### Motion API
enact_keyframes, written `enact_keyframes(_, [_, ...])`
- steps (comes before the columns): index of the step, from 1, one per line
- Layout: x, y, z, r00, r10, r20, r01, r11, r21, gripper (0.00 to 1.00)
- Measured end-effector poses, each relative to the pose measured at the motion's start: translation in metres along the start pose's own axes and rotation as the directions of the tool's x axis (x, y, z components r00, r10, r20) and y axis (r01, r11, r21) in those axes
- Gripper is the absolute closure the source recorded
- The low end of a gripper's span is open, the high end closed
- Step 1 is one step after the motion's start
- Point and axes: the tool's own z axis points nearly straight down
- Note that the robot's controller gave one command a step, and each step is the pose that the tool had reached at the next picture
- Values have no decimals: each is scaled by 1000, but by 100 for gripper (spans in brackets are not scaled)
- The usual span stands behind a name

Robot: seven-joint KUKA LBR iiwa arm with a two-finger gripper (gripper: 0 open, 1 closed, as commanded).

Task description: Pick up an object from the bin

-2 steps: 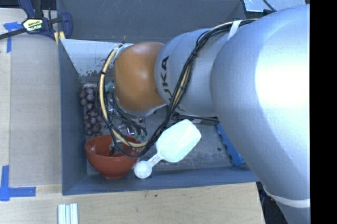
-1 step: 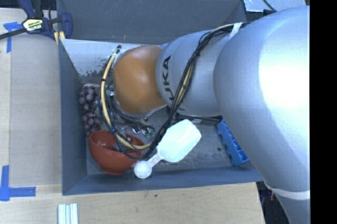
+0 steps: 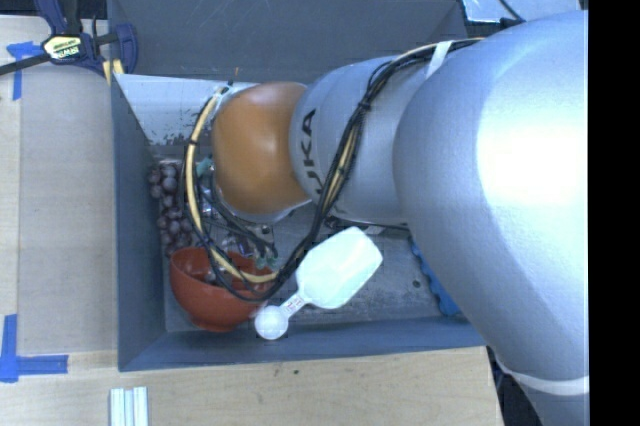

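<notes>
- red round bowl (image 3: 200,302), lower-left corner of the bin (image 3: 135,244), dark grapes (image 3: 168,204) just above it
- gripper (image 3: 235,259) sits over that bowl, can't tell if it's open or closed

Silver-grey arm (image 3: 500,164) with an orange wrist cover (image 3: 255,149)

The shell is made up of broad, rounded, smooth segments, and dark lettering (image 3: 308,154) (partly hidden by a cable) is printed on the one next to the glossy, dome-shaped cover. Black cables (image 3: 350,129) are run along the outside and are held by a white strap (image 3: 437,54), while a yellow cable (image 3: 195,144) is looped round the cover's far edge.
</notes>
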Motion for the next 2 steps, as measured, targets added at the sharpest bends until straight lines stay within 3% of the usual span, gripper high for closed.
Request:
enact_keyframes(1, [0, 0, 1, 998, -64, 4, 64, 998, 2, 0])
enact_keyframes(2, [8, -23, -46, 998, 67, 4, -67, 998, 0, 0])
